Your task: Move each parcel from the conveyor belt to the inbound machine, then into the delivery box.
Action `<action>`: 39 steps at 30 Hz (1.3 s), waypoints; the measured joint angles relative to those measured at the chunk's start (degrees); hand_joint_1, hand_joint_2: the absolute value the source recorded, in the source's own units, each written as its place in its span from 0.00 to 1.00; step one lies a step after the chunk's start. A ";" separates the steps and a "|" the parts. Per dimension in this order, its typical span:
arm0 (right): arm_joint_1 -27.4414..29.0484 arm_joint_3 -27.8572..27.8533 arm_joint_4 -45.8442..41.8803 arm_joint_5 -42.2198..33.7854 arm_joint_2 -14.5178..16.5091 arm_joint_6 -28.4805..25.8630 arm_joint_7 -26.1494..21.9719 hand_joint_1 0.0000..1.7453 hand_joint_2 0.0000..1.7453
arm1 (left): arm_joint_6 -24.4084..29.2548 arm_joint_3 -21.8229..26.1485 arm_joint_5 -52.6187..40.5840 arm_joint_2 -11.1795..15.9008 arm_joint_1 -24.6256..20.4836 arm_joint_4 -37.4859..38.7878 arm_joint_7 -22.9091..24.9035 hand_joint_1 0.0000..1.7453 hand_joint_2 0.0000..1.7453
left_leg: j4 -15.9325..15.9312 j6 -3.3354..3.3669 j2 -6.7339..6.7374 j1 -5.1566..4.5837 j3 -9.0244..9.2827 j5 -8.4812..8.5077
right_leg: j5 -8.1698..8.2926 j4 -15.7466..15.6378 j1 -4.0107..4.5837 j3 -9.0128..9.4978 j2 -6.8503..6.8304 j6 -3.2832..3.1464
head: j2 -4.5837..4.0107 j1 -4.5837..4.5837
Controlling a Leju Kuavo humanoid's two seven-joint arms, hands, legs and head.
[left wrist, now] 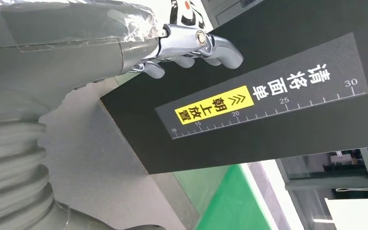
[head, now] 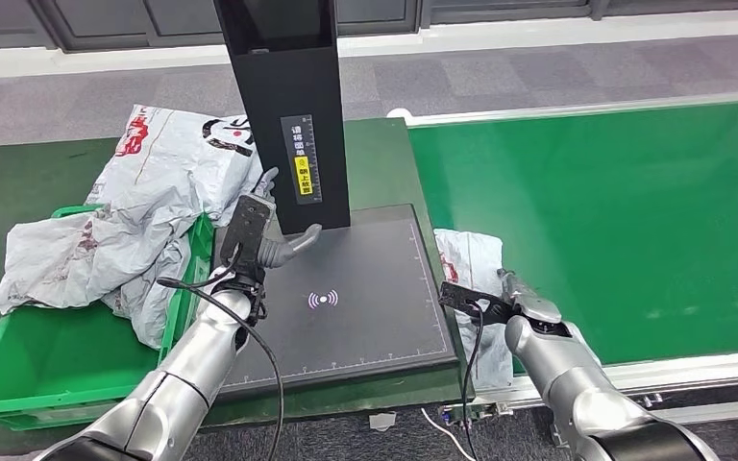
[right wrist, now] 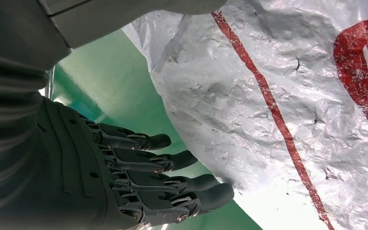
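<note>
A crumpled white-grey parcel with red print (head: 469,261) (right wrist: 278,96) lies at the left end of the green conveyor belt (head: 615,221), next to the black pad of the inbound machine (head: 365,317). My right hand (head: 502,300) (right wrist: 148,177) is at the parcel's right edge. Its dark fingers are stretched out along the belt beside the bag and its thumb lies over the bag, not closed on it. My left hand (head: 261,235) (left wrist: 191,48) hovers with fingers apart and nothing in it over the pad's left edge, close to the machine's black column (head: 288,96) (left wrist: 268,105).
A green delivery crate (head: 38,365) stands left of the machine, with several grey parcels (head: 144,221) heaped in it and spilling over its rim. The belt's white edge rail (head: 634,370) runs along the near side.
</note>
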 joint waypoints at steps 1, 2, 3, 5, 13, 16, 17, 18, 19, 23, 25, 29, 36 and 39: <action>-0.01 0.00 0.01 0.00 0.00 0.01 0.00 0.00 1.00 | 0.00 0.00 0.01 0.00 -0.03 0.00 0.00 0.00 1.00 | 0.00 0.00 0.00 0.00 0.00 0.00 | 0.00 0.00 0.00 0.00 0.01 0.00 | 0.00 0.00; -0.01 0.01 0.01 0.00 0.00 0.01 -0.01 0.00 1.00 | 0.00 0.00 0.01 -0.01 -0.04 0.00 0.00 0.00 1.00 | 0.00 0.00 0.00 0.00 -0.01 -0.01 | 0.00 0.00 0.00 -0.01 0.01 0.00 | 0.00 0.00; -0.02 0.01 0.02 0.00 0.00 0.02 -0.01 0.00 1.00 | 0.00 0.00 0.00 -0.02 -0.06 -0.01 0.00 0.00 1.00 | 0.00 -0.01 0.01 0.00 -0.02 -0.01 | 0.00 0.00 0.00 -0.01 0.02 0.00 | 0.00 0.00; -0.03 0.02 0.02 0.00 0.00 0.02 -0.02 0.00 1.00 | 0.00 0.00 0.00 -0.04 -0.09 -0.02 0.00 0.00 1.00 | 0.00 0.00 0.01 0.00 -0.05 -0.01 | 0.00 0.00 0.00 -0.05 0.03 0.00 | 0.00 0.00; -0.01 0.02 0.02 0.01 0.00 0.02 -0.09 0.00 1.00 | 0.00 0.00 0.00 -0.08 -0.11 -0.02 0.00 0.00 1.00 | 0.00 -0.02 0.03 0.00 0.02 -0.05 | -0.03 0.00 0.00 0.01 0.07 0.01 | 0.00 0.00; -0.02 0.02 0.02 0.02 0.00 0.02 -0.09 0.00 1.00 | 0.00 0.00 0.00 -0.09 -0.13 -0.04 0.00 0.00 1.00 | 0.00 -0.03 0.03 0.01 -0.01 -0.05 | -0.04 0.00 0.00 -0.02 0.08 0.03 | 0.00 0.00; -0.02 0.02 0.02 0.02 0.00 0.02 -0.09 0.00 1.00 | 0.00 0.00 0.00 -0.09 -0.13 -0.05 0.00 0.00 1.00 | 0.00 -0.03 0.03 0.01 -0.01 -0.05 | -0.03 0.00 0.00 -0.03 0.08 0.03 | 0.00 0.00; -0.02 0.03 0.02 0.02 0.00 0.02 -0.09 0.00 1.00 | 0.00 0.00 -0.01 -0.09 -0.13 -0.07 0.00 0.00 1.00 | 0.00 -0.03 0.04 0.01 0.00 -0.05 | -0.04 0.00 0.00 -0.02 0.09 0.03 | 0.00 0.00; -0.02 0.03 0.02 0.02 0.00 0.02 -0.10 0.00 1.00 | 0.00 0.00 -0.01 -0.09 -0.13 -0.07 0.00 0.00 1.00 | 0.00 -0.03 0.04 0.01 0.00 -0.05 | -0.04 0.00 0.00 -0.01 0.09 0.03 | 0.00 0.00; -0.03 0.04 0.03 0.02 0.00 0.02 -0.11 0.00 1.00 | 0.00 0.00 0.01 -0.09 -0.13 -0.10 0.00 0.00 1.00 | 0.00 -0.03 0.05 0.01 -0.01 -0.04 | -0.02 0.00 0.00 -0.04 0.10 0.03 | 0.00 0.00; -0.03 0.04 0.04 0.02 0.00 0.02 -0.11 0.00 1.00 | 0.00 0.00 0.01 -0.09 -0.13 -0.10 0.00 0.00 1.00 | 0.00 -0.04 0.05 0.01 -0.01 -0.03 | -0.01 0.00 0.00 -0.04 0.10 0.02 | 0.00 0.00; -0.05 0.04 0.04 0.02 0.00 0.02 -0.10 0.00 1.00 | 0.00 0.00 0.00 -0.09 -0.13 -0.12 0.00 0.00 1.00 | 0.00 -0.04 0.05 0.01 -0.02 -0.02 | 0.01 0.01 0.00 -0.04 0.10 0.01 | 0.00 0.00; -0.08 0.04 0.04 0.02 0.00 0.04 -0.10 0.00 1.00 | 0.00 0.00 0.00 -0.09 -0.14 -0.12 0.00 0.00 1.00 | 0.00 -0.04 0.05 0.01 -0.04 0.01 | 0.02 0.01 0.00 -0.06 0.10 0.02 | 0.00 0.00; -0.08 0.04 0.04 0.02 0.00 0.04 -0.09 0.00 1.00 | 0.00 0.00 0.01 -0.09 -0.14 -0.13 0.00 0.00 1.00 | 0.00 -0.03 0.05 0.01 -0.05 0.01 | 0.03 0.01 0.00 -0.07 0.10 0.02 | 0.00 0.00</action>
